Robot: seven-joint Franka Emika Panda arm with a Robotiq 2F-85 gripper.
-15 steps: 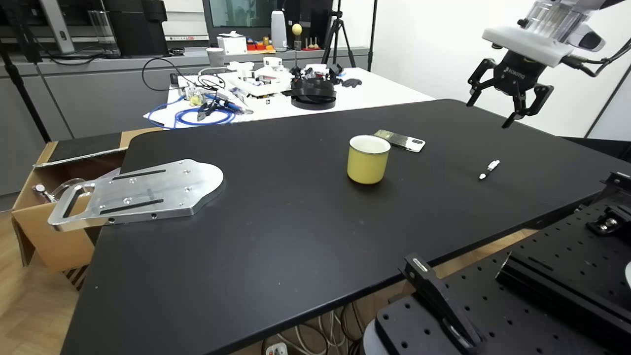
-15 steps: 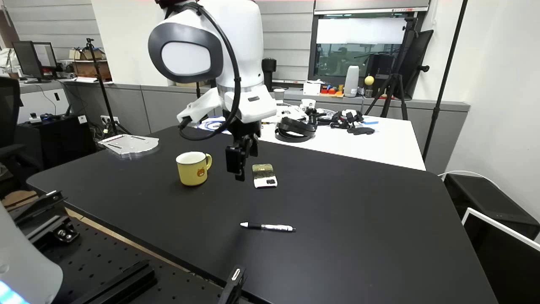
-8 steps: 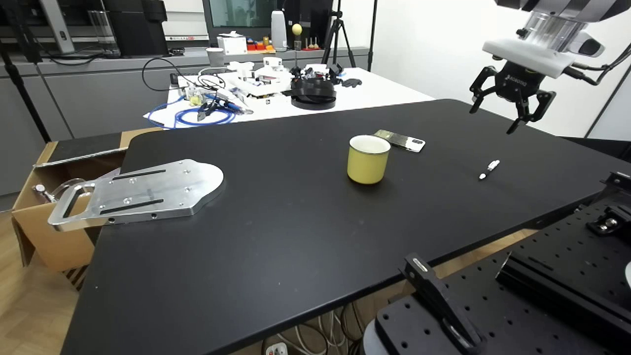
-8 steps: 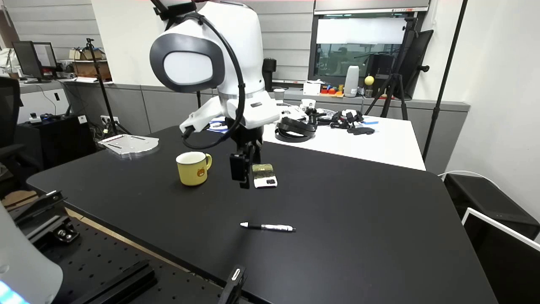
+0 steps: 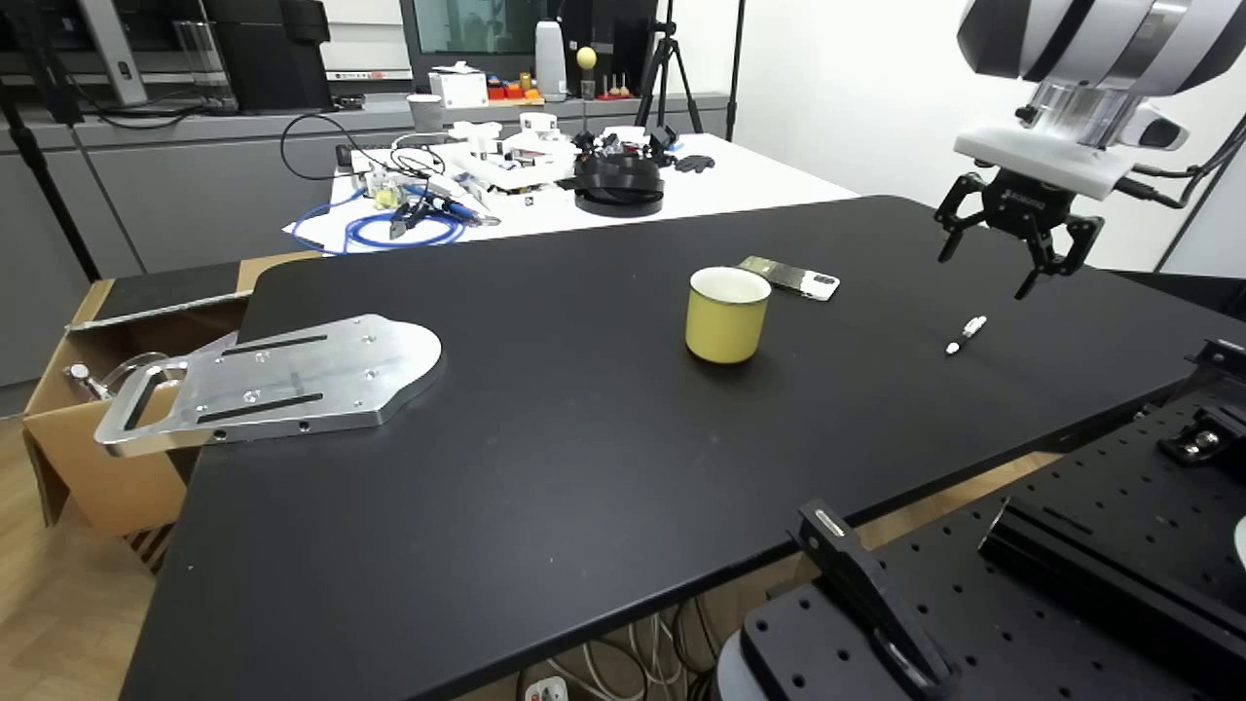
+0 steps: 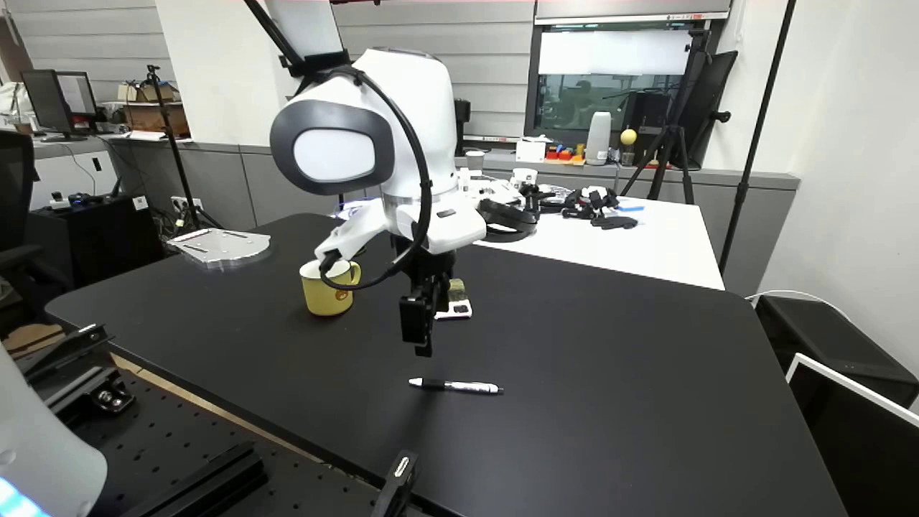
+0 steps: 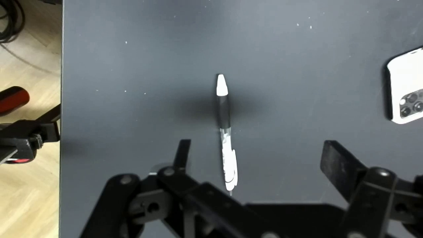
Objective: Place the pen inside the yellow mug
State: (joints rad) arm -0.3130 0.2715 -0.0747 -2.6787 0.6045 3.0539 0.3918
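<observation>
Spread wide apart, the tool (image 5: 983, 276) hangs over a black surface (image 5: 584, 477), lower than a second earlier. The black-and-white pen (image 7: 226, 134) lies flat on that surface, unmoved, well away from the yellow mug (image 5: 725, 316), which stands upright where it was. A phone (image 5: 803, 282) lies near the mug. In an exterior view, a cable (image 6: 426, 187) on the arm (image 6: 420, 93) now crosses the mug, and the tool hides part of the phone, fully visible before.

On black table (image 5: 545, 467): phone (image 7: 404, 76) with white camera end, silver metal plate (image 5: 302, 370) partly past edge. By edge: cardboard box (image 5: 127, 477). Behind: white table (image 5: 759, 175), looped blue cable (image 5: 404, 243). Farther back: black tripod (image 5: 668, 49), yellow ball (image 5: 586, 58).
</observation>
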